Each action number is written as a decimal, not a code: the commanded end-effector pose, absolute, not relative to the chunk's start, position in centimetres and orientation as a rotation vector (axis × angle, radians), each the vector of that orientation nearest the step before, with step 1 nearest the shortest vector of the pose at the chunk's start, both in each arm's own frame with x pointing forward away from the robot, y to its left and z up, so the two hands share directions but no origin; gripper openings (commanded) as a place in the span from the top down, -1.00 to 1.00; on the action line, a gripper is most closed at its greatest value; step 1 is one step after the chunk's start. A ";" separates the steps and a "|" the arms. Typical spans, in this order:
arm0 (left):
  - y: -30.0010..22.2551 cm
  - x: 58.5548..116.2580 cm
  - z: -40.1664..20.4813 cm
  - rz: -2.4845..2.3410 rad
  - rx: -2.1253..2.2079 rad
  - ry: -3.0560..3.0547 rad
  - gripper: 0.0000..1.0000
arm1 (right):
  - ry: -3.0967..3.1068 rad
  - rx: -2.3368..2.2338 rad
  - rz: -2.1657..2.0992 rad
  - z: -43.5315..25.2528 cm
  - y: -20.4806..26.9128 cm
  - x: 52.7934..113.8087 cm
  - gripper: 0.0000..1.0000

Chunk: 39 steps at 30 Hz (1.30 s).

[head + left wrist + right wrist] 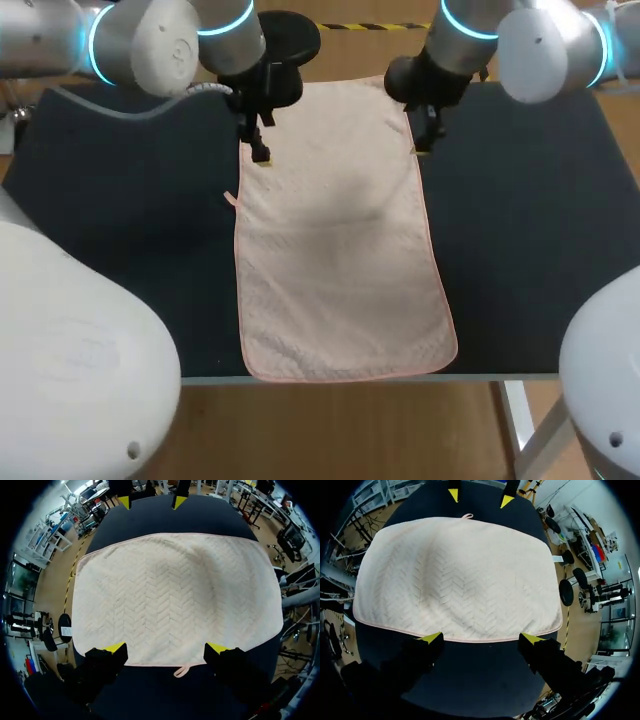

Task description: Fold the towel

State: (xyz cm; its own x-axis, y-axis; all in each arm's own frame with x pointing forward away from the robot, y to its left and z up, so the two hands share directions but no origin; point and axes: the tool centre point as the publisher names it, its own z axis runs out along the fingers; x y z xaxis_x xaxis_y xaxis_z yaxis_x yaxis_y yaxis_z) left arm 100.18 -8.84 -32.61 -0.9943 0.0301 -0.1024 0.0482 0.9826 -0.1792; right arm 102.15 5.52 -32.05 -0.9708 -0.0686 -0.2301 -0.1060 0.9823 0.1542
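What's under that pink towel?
The towel lies spread out on the dark table, which shows on both sides of it. Whatever is directly beneath is covered. The cloth lies fairly flat, so probably there is only tabletop.

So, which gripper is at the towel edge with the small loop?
The left gripper: the loop sticks out from the towel edge between its open fingers. The right gripper is at the opposite, plain edge.
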 end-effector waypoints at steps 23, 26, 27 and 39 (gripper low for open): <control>-9.9 101.8 -36.5 -0.263 0.079 3.088 -1.00 | 2.929 -0.179 0.256 -33.2 6.6 103.0 -1.00; -9.7 101.8 -37.7 -0.251 0.073 3.097 -1.00 | 2.942 -0.182 0.228 -33.9 6.9 102.9 -1.00; -9.6 101.8 -38.1 -0.263 0.074 3.103 -1.00 | 2.947 -0.180 0.225 -34.2 6.9 102.9 -1.00; -8.0 101.3 -40.0 -0.188 0.025 3.124 -1.00 | 3.010 -0.137 0.210 -38.4 6.6 103.3 -1.00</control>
State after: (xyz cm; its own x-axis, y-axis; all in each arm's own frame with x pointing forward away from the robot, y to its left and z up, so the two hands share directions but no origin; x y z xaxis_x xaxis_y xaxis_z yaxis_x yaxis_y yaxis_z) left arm 101.25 -8.05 -40.00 -0.9998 0.0170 -0.0135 0.0185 0.9925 -0.1212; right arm 102.45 6.32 -37.11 -0.9870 -0.0806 -0.1393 -0.0996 0.9858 0.1351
